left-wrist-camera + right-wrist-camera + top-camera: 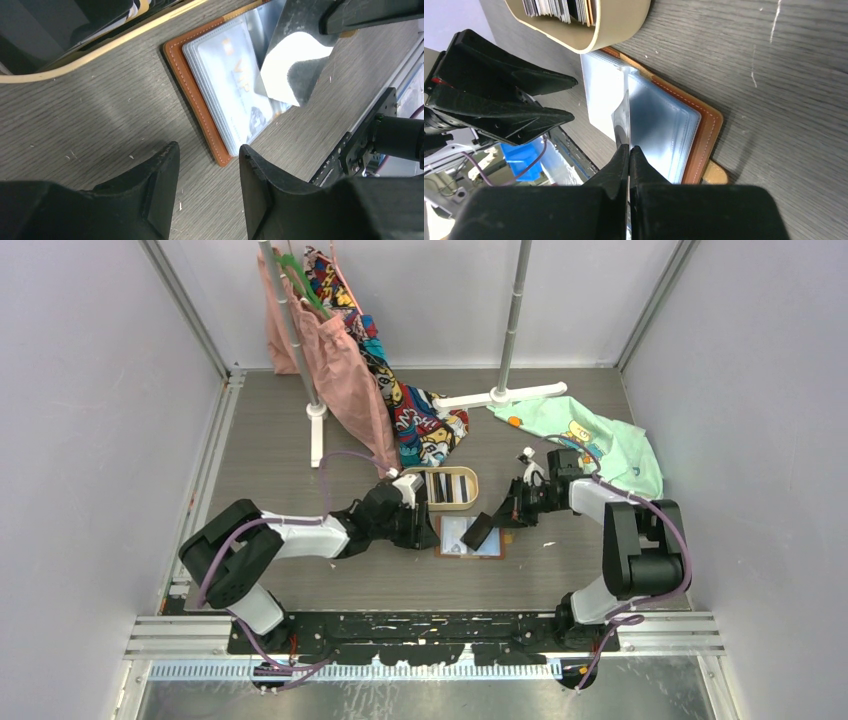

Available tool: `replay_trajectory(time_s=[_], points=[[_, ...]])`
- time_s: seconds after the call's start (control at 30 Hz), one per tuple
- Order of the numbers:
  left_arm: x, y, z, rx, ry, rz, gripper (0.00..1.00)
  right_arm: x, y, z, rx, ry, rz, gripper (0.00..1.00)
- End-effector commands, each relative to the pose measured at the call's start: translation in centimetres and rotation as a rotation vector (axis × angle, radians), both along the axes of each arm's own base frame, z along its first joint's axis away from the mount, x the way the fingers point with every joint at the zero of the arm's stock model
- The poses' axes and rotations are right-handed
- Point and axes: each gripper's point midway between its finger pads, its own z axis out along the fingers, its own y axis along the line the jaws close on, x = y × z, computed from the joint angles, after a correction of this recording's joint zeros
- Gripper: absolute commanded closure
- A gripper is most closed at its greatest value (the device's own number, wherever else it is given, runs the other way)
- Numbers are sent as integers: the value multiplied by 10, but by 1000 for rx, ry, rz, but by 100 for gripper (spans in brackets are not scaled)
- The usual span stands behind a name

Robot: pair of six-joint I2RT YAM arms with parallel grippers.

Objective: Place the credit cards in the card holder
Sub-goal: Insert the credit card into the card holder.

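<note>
Pinching 1 card [623, 117] edge-on, the right end effector [629, 148] is hovering over the open holder [706, 135], which is lying on the tabletop [300, 440] at center frame, just below the tray [619, 25]. The left end effector [207, 150] is gaping half-wide beside the holder, gripping nothing.

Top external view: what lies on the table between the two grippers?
The open brown leather card holder, between left gripper and right gripper; top external view.

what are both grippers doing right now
Left gripper: open, empty.
Right gripper: shut on a dark card over the card holder.
</note>
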Motion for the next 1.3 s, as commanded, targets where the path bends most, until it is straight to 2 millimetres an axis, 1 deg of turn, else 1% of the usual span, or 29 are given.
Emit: replay_trajectory(time_s=[0.0, 0.1, 0.23, 0.3, 0.53, 0.83, 1.03, 1.27], points=[[10, -6, 8, 11, -26, 13, 52, 1, 9, 3, 74, 11, 23, 99], [12, -6, 5, 33, -22, 19, 53, -3, 14, 3, 98, 19, 50, 99], [14, -4, 0, 64, -15, 31, 55, -9, 27, 5, 134, 18, 109, 99], [15, -3, -1, 79, -16, 37, 57, -12, 30, 2, 141, 39, 125, 99], [18, 3, -6, 123, -12, 56, 61, -16, 32, -8, 163, 124, 115, 99], [12, -4, -10, 114, 10, 34, 63, -13, 40, -17, 151, 146, 75, 99], [10, -4, -10, 110, 13, 31, 63, -18, 45, -20, 137, 153, 82, 99], [8, -2, -11, 115, 19, 30, 64, -16, 38, -33, 65, 229, -22, 99]])
